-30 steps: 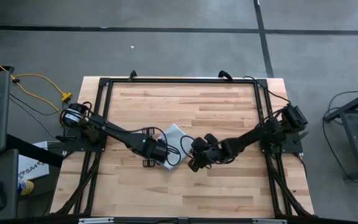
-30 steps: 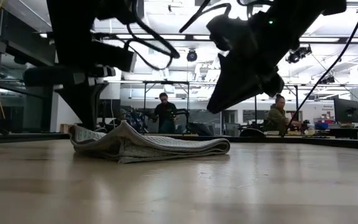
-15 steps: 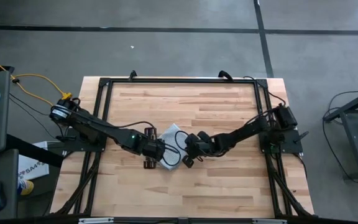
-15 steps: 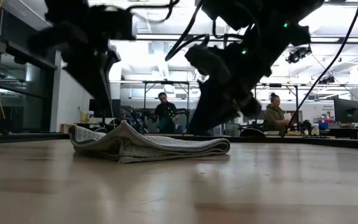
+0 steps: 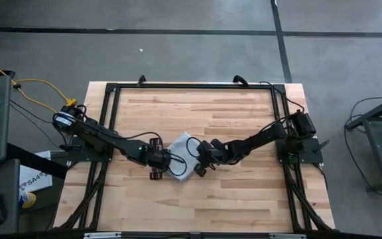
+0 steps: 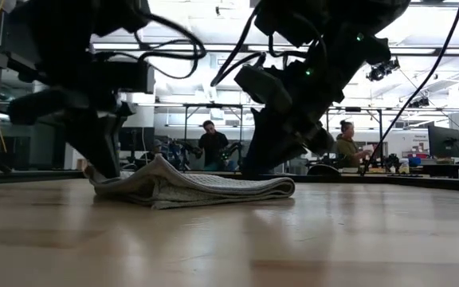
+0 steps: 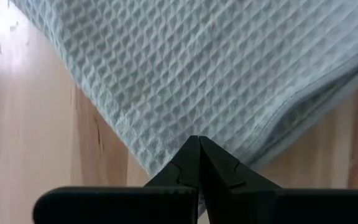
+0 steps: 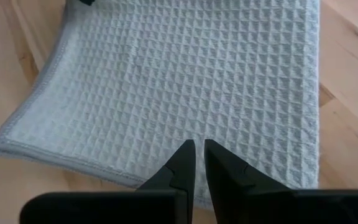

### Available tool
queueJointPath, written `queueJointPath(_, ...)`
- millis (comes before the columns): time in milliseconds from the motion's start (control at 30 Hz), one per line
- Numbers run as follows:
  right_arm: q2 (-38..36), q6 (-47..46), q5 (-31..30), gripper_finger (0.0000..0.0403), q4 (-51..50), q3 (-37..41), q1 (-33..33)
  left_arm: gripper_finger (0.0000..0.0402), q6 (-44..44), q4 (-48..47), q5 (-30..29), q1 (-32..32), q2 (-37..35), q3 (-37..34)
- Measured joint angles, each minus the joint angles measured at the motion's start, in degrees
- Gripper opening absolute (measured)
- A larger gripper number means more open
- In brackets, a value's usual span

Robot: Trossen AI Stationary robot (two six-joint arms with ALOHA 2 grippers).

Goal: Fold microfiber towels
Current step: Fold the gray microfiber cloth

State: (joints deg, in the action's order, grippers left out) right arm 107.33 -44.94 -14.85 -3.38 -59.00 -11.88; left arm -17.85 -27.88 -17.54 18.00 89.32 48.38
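The pale grey-blue waffle towel [image 5: 184,147] lies folded in several layers on the wooden table [image 5: 244,119], near its middle. In the low view it is a flat stack [image 6: 205,187] with its left end humped up. My left gripper [image 7: 197,142] is shut and low at the towel's left end [image 6: 106,169]. My right gripper [image 8: 199,146] is open by a narrow gap. It hovers low over the towel's top layer at its right side [image 5: 197,161], behind the stack in the low view [image 6: 253,163]. I cannot tell whether it touches the cloth. My left gripper has its shut fingertips on the towel's top layer [image 7: 185,124], close to a corner near the table's left side. The fingers come slanting down from the left. No cloth shows between them. The towel lies flat on the table.
A black frame [image 5: 191,85] runs around the table's edges. Bare wood lies near and far of the towel. People sit in the room behind the table [image 6: 209,143]. Yellow cable [image 5: 45,86] and gear lie off the table's left.
Both grippers have come down a little toward the towel. My right gripper has also gone toward the table's left edge, over the towel. The towel has stayed where it was.
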Motion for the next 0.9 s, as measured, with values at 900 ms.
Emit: queueJointPath(900,-0.2,-3.2,-0.9,0.0028,-11.6,-0.1,1.2,0.0000,-3.5,12.7,6.0,0.0,0.5,-5.2)
